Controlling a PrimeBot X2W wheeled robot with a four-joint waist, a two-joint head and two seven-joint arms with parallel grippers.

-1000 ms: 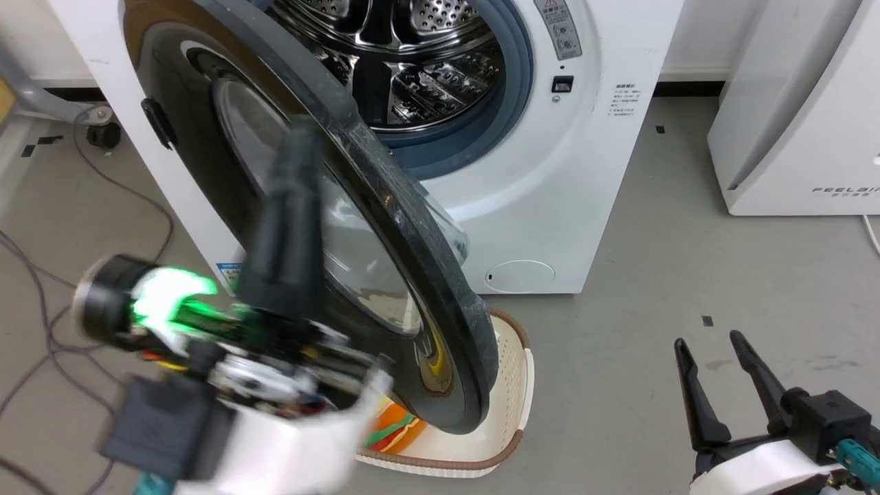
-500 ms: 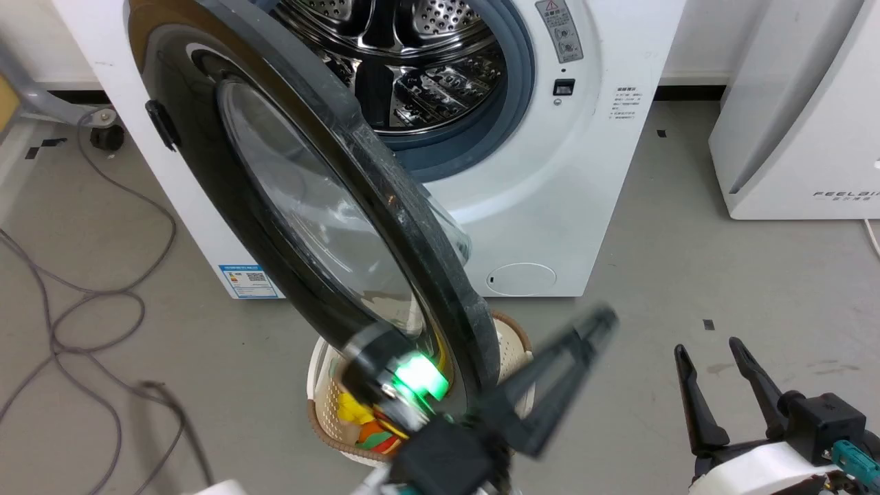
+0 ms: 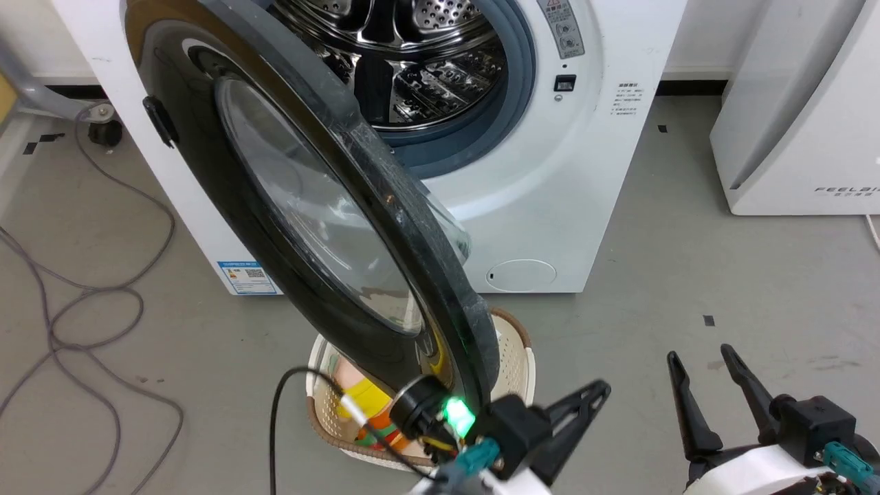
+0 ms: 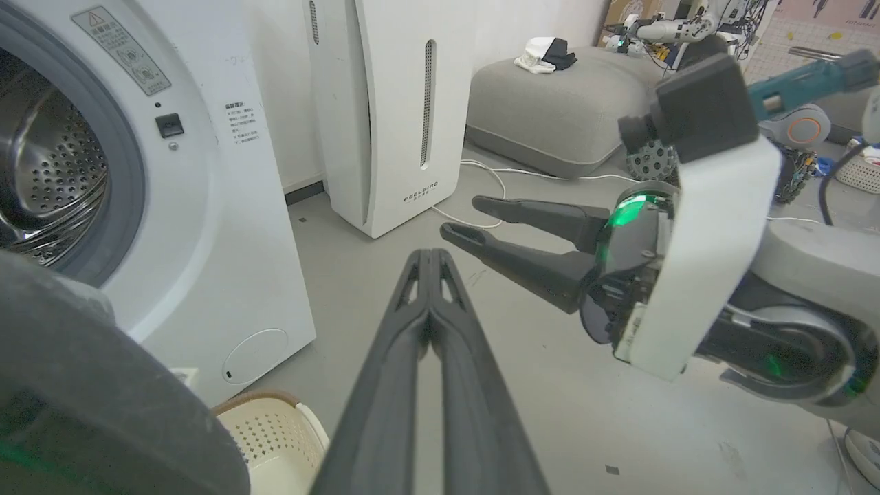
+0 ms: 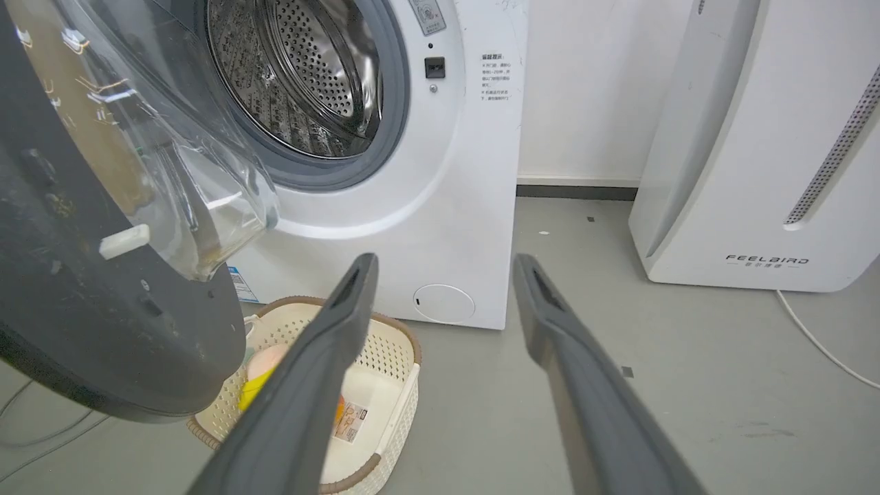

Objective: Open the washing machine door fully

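The round glossy-black, glass-centred washing machine door point(image 3: 309, 206) stood half open; its free rim lay just left of your left gripper point(image 3: 597, 395), fingers pressed together, empty. Your right gripper point(image 3: 698, 356), fingers spread, sat farther right.

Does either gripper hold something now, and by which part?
Nothing is held. The left gripper is shut on nothing; the right gripper is open and empty.

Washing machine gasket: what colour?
The gasket is blue-grey; the right wrist view shows it best.
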